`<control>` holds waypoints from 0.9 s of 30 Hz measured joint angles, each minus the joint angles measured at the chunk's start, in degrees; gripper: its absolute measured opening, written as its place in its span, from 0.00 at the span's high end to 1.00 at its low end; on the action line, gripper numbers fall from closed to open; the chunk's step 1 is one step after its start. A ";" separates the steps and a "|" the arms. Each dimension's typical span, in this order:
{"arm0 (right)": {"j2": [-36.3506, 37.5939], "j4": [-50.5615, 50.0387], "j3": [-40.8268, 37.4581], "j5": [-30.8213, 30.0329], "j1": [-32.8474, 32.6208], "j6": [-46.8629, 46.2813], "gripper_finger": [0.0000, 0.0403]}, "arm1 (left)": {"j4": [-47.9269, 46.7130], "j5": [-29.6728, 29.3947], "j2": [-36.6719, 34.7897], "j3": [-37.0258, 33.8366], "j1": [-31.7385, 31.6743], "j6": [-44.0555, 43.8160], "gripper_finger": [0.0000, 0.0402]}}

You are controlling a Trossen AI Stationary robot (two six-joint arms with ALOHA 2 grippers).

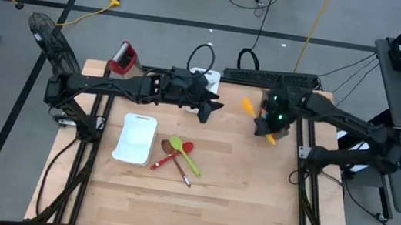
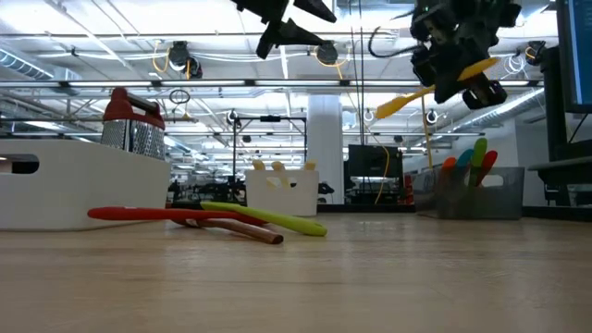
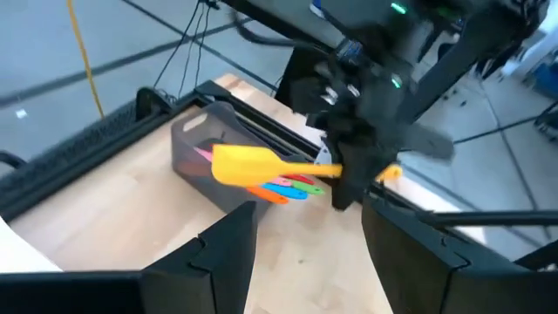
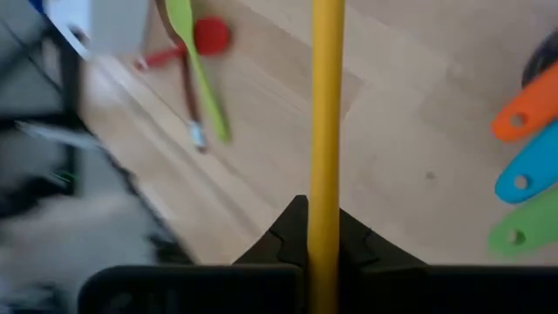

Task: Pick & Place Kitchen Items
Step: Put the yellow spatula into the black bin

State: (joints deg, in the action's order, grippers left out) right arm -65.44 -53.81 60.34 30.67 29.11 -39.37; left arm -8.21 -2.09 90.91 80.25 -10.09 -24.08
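Observation:
My right gripper [image 1: 267, 121] hangs above the table's far right part, shut on a yellow spatula [image 3: 248, 163]. Below it stands a clear grey bin [image 3: 196, 139] with orange, blue and green utensils [image 4: 526, 174] in it. My left gripper [image 3: 309, 227] is open and holds nothing; it hovers high over the table's far middle [image 1: 215, 110], facing the right gripper. A green spoon [image 1: 184, 154], a red spoon [image 1: 171, 158] and a brown spoon [image 1: 178, 165] lie crossed on the table's middle. My right gripper pinches the yellow spatula's handle [image 4: 327, 196] between its two fingers, closer to the free end [image 3: 390, 173] than to the blade. The fingers slant down and lie across the handle. The spatula is lifted clear, near level, its blade [image 2: 400, 104] a little lower.
A white tray [image 1: 135, 136] lies left of the spoons. A steel grater with a red top [image 1: 122, 57] stands at the far left corner. A black power strip [image 1: 271, 77] runs along the far edge. The near half of the table [image 1: 195, 213] is bare wood.

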 joint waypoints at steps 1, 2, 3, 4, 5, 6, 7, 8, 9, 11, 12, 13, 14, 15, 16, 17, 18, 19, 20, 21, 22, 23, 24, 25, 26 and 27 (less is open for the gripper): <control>-0.11 -0.07 0.00 2.08 1.98 -1.49 1.00 | 0.03 -0.02 -0.02 0.00 0.00 1.13 0.47; -0.20 -0.12 0.00 4.20 3.79 -3.05 1.00 | 0.10 -0.02 -0.01 0.00 0.00 2.17 0.47; -0.22 -0.49 0.00 5.86 5.67 -4.43 1.00 | 0.15 -0.02 -0.02 0.00 0.00 3.08 0.47; -0.22 -0.89 0.00 7.50 7.31 -5.78 1.00 | 0.15 0.00 -0.01 0.00 0.00 4.07 0.47; -0.20 -1.47 0.00 8.96 8.88 -6.93 1.00 | 0.15 -0.01 -0.02 0.00 0.00 4.99 0.47; -0.20 -2.22 0.00 9.98 10.29 -8.02 1.00 | 0.16 -0.01 -0.01 0.00 0.01 5.74 0.47; -0.21 -3.11 0.00 10.51 11.45 -8.91 1.00 | 0.19 0.00 -0.01 0.00 0.02 6.41 0.47; -0.22 -4.10 -0.03 11.24 12.65 -9.59 1.00 | 0.25 -0.02 0.00 0.00 0.00 7.11 0.47; -0.20 -4.62 -0.15 11.63 13.74 -10.26 1.00 | 0.28 -0.02 0.00 0.00 0.00 8.03 0.47; -0.18 -5.41 -0.89 11.95 15.49 -11.85 1.00 | 0.26 0.02 0.00 0.00 0.00 9.90 0.47; -0.22 -5.84 -1.43 12.19 16.37 -12.37 1.00 | 0.28 0.07 0.00 0.00 0.00 11.08 0.47; -0.22 -6.07 -1.98 12.67 17.25 -12.62 1.00 | 0.28 0.25 0.00 0.00 0.00 12.21 0.47; -0.22 -5.97 -2.47 12.94 18.07 -13.14 1.00 | 0.28 0.41 0.00 0.00 0.00 13.15 0.47; -0.21 -5.64 -3.02 12.97 18.81 -13.71 1.00 | 0.31 0.46 0.00 0.00 0.00 13.99 0.47; -0.20 -5.40 -3.75 13.01 19.51 -14.12 1.00 | 0.31 0.51 0.00 0.00 0.00 14.88 0.47; -0.20 -5.31 -4.55 13.01 20.21 -14.53 1.00 | 0.28 0.61 0.00 0.00 0.00 15.75 0.47; -0.22 -5.30 -5.40 12.99 20.91 -14.94 1.00 | 0.29 1.18 0.00 0.00 0.00 16.47 0.47; -0.22 -5.26 -6.13 12.99 21.67 -15.18 1.00 | 0.29 2.58 0.00 0.00 -0.03 17.10 0.47; -0.20 -5.04 -6.81 13.00 22.47 -15.27 1.00 | 0.35 4.40 0.00 0.00 -0.25 17.60 0.47; -0.20 -4.75 -7.49 13.03 23.35 -15.29 1.00 | 0.45 6.57 0.00 0.00 -0.46 17.80 0.47; -0.20 -4.64 -8.17 12.99 24.20 -15.29 1.00 | 0.62 8.56 0.00 0.00 -0.61 17.88 0.47; -0.20 -4.72 -8.87 12.97 25.06 -15.29 0.99 | 0.86 10.19 0.00 0.00 -0.78 18.10 0.47; -0.20 -4.74 -9.40 12.93 25.92 -15.28 0.99 | 1.09 11.20 0.00 0.00 -0.87 18.61 0.47; -0.20 -4.67 -9.87 12.92 26.81 -15.28 0.99 | 1.23 11.51 0.00 0.00 -0.87 19.23 0.47; -0.20 -4.50 -10.33 12.92 27.54 -15.23 0.99 | 1.28 11.53 -0.22 -0.01 -0.88 19.76 0.47; -0.20 -4.15 -10.78 12.89 28.22 -15.16 0.99 | 0.99 11.36 -0.65 -0.04 -0.90 20.26 0.47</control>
State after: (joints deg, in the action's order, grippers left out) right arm -65.65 -57.96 49.56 43.57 57.33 -54.53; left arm -7.22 9.27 90.26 80.21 -10.99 -3.82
